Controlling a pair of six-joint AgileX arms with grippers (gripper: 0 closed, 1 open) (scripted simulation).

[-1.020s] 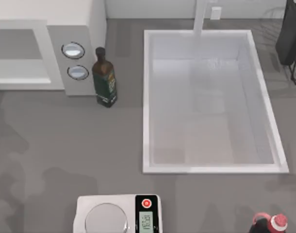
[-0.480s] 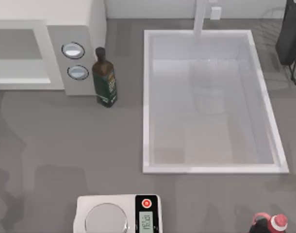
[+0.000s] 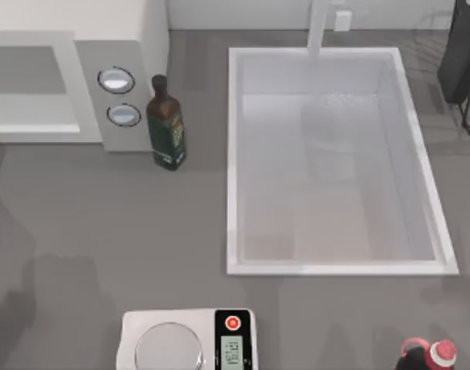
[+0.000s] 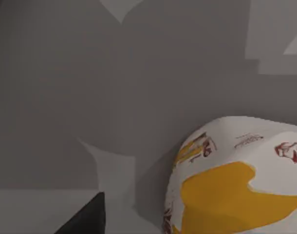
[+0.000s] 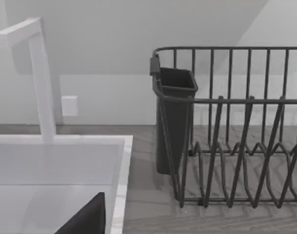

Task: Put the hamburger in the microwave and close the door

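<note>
The microwave stands at the table's far left corner, its door open. The left wrist view shows the hamburger close, lying on the table. I cannot tell either gripper's state. The step seems reaching; next comes grasping the hamburger.

From above I see the large white boxy microwave cut off by the left and top edges; the flat white scale with round steel plate and a red-capped item run past the bottom edge; my left wrist view crops the pale, yellow-printed hamburger at its edge.
</note>
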